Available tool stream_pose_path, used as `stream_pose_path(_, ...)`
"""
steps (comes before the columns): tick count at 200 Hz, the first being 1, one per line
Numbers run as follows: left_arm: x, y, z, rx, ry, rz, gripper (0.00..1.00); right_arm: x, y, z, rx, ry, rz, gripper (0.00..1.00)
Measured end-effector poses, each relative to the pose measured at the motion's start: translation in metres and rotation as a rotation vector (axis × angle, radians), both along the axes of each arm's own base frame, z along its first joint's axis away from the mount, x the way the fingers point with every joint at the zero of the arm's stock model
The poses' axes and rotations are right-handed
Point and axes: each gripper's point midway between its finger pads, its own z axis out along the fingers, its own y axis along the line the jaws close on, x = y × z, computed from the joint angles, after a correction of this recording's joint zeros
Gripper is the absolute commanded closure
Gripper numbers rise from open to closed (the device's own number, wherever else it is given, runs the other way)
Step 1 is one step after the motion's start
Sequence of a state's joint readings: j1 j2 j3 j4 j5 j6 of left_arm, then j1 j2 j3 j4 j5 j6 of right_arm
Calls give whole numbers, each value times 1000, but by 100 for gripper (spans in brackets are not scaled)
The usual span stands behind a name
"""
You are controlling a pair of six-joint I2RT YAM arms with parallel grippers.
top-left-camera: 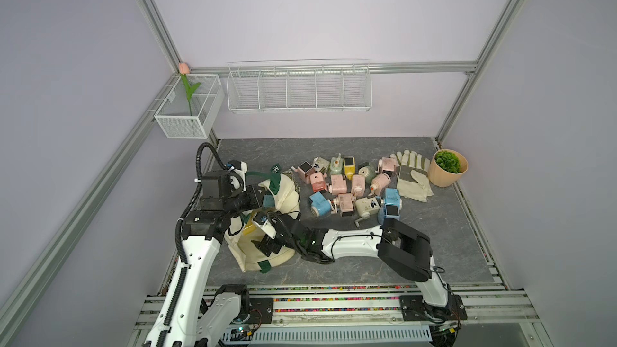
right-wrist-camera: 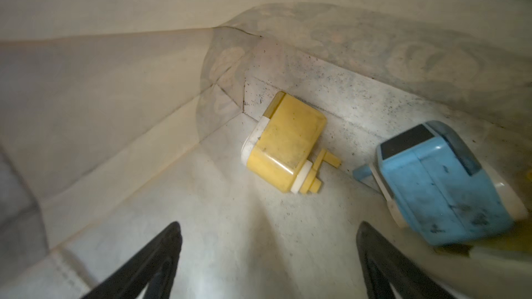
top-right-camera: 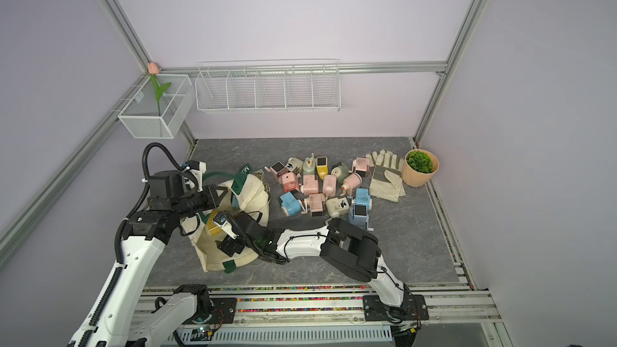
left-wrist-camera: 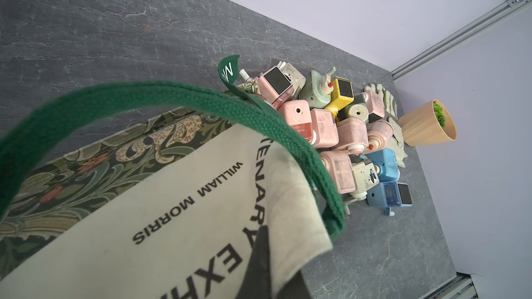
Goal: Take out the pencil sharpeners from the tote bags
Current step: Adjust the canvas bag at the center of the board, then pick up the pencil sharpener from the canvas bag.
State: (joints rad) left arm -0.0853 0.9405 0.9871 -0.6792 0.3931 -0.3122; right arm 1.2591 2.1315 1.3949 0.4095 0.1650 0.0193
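**Canvas tote pinned at the rim, at least three sharpeners inside**

My left hand (top-left-camera: 258,196) is clenched on the rim of the cream canvas tote bag (top-left-camera: 283,195). The bag lies slumped on the grey marbled counter (top-left-camera: 434,245), left of centre in both top views. One of its dark green webbing handles (left-wrist-camera: 144,96) loops up in front of my left wrist camera, and the floral band along the base lies flat against the counter.

My right hand (right-wrist-camera: 269,225) is reached inside the tote, its black fingers (right-wrist-camera: 161,251) spread wide with nothing between them. On the bag's pale floor in front of it, a yellow plastic hand-crank pencil sharpener (right-wrist-camera: 283,145) lies on its side, tucked into a corner seam. A blue plastic sharpener with a dark window (right-wrist-camera: 443,185) lies apart from the yellow one and close beside one finger; I cannot tell whether they touch.

Just right of the tote, mid-frame in both top views, a heap of pastel plastic sharpeners (top-left-camera: 350,185) in pink, blue, yellow, pale green and cream sits out on the counter. Further right lie pale work gloves (top-left-camera: 412,175), and beside them stands a tan ribbed plant pot (top-left-camera: 447,173).
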Motion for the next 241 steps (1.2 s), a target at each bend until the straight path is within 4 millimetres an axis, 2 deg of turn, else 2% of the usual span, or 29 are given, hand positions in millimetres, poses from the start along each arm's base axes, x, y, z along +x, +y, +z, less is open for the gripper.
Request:
stream_pose_path(26,0,0,0,0,0,0,100,-3,2,-4,6,-12,-9,5)
stream_pose_path(45,0,0,0,0,0,0,100,-5,-7,-3,3,-22,-22,4)
stream_pose_path(79,0,0,0,0,0,1,100,-3,-46,9,-28,-65,-86,4)
stream_pose_path(117,0,0,0,0,0,0,100,27,-94,35,-70,-160,-292,3)
stream_pose_path(138,0,0,0,0,0,0,100,43,-122,38,-98,-173,-374,3)
stream_pose_path(153,0,0,0,0,0,0,100,45,-135,38,-105,-174,-381,2)
stream_pose_path(169,0,0,0,0,0,0,100,36,-143,40,-105,-174,-350,2)
stream_pose_path(187,0,0,0,0,0,0,100,18,-142,49,-79,-165,-286,1)
stream_pose_path(221,0,0,0,0,0,0,100,-27,-125,78,4,-163,-120,0)
stream_pose_path(241,0,0,0,0,0,0,100,-54,-114,88,47,-165,-9,1)
